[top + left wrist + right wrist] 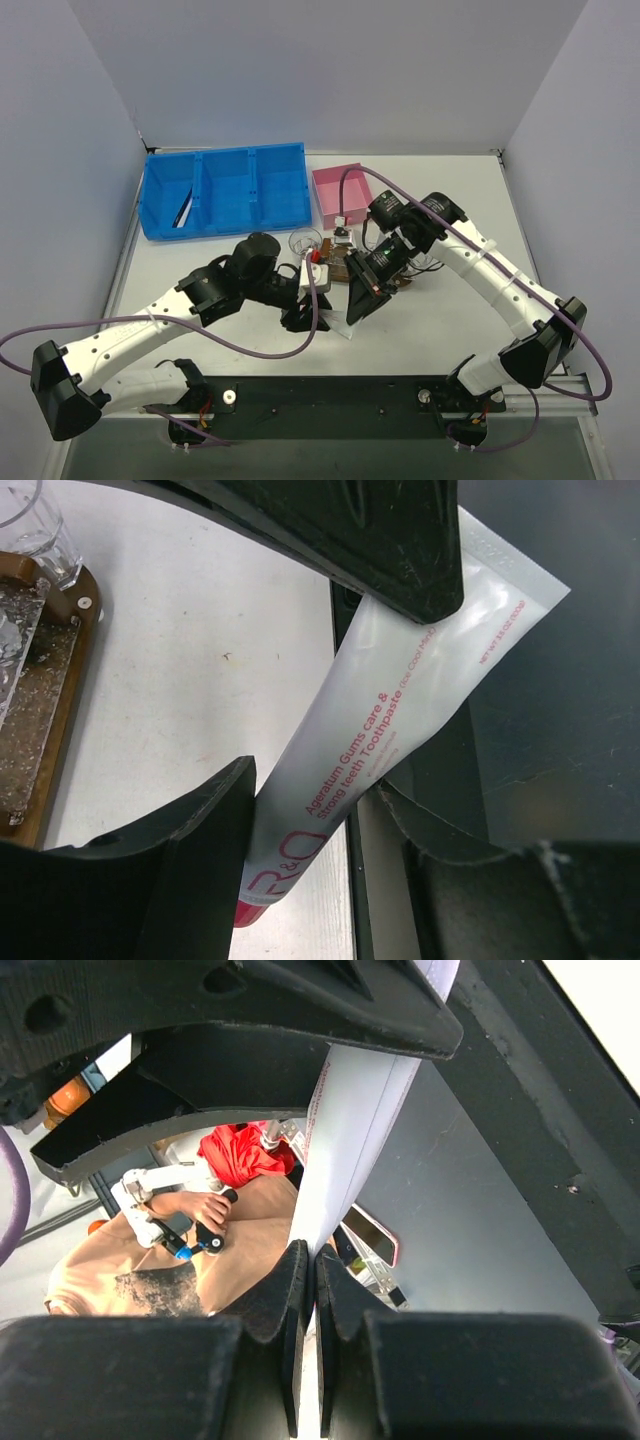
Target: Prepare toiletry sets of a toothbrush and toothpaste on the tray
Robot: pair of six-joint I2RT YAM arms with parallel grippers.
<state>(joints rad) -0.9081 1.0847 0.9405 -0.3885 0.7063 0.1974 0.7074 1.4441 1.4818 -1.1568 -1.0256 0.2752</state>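
A white toothpaste tube (400, 690) with red lettering and a pink cap hangs in the air between both grippers. My right gripper (308, 1255) is shut on its flat end, and its black fingers (400, 540) show at the top of the left wrist view. Near the cap, my left gripper (320, 780) holds the tube, with both pads against its body. From above, the left gripper (300, 318) and right gripper (360, 305) meet just in front of the dark wooden tray (338, 272). A clear cup (35, 530) stands by the tray's rim (85, 610). I cannot make out a toothbrush.
A blue compartmented bin (225, 190) stands at the back left, with a thin pale item in its left compartment. A pink square box (340, 190) sits beside it. Clear cups (305, 242) stand around the tray. The table's dark front edge lies by the arm bases.
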